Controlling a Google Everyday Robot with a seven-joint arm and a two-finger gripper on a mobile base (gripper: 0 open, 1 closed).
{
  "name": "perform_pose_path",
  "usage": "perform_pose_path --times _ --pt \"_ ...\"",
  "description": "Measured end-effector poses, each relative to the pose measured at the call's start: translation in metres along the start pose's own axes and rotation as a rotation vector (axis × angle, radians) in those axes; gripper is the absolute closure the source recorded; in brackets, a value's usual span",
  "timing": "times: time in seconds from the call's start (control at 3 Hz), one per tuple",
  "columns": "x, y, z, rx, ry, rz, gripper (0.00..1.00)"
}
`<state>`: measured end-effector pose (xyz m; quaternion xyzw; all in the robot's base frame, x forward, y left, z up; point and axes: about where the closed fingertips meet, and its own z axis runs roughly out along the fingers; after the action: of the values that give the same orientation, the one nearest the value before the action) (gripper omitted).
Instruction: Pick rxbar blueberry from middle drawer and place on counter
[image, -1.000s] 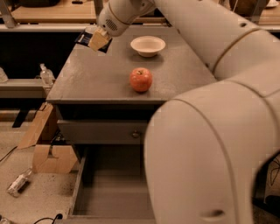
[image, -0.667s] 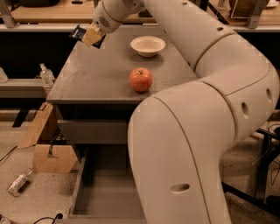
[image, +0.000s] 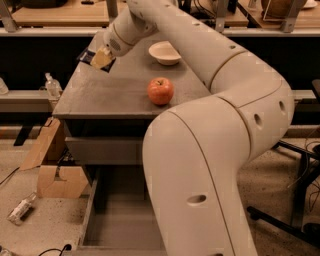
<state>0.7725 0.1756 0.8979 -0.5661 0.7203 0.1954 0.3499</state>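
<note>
We see the end effector (image: 102, 58) at the far left corner of the worktop (image: 110, 95), on the end of the pale arm (image: 220, 125) that sweeps up from the lower right and fills much of the view. Its tan fingers are opening around the rxbar blueberry (image: 85, 54), and the dark packet shows on either side of them, tilted and sticking out over the worktop's left edge. We cannot tell whether the packet touches the grey surface or hangs just above it. A red apple (image: 160, 91) stands on the worktop nearer the front, well apart from the end effector, and a white bowl (image: 164, 52) sits behind the apple toward the back. Below the worktop we see a shut grey drawer front (image: 102, 150), and under that the middle drawer (image: 120, 220) pulled out, showing bare grey floor where the arm does not cover it. On the ground to the left lie a torn cardboard box (image: 55, 172) and a small bottle (image: 21, 209). A long wooden workbench (image: 55, 15) runs across the background.
</note>
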Motion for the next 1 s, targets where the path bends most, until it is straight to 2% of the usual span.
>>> perform_pose_path --times 1.0 --pt "0.0059 0.0063 0.014 -0.021 0.015 0.003 0.16"
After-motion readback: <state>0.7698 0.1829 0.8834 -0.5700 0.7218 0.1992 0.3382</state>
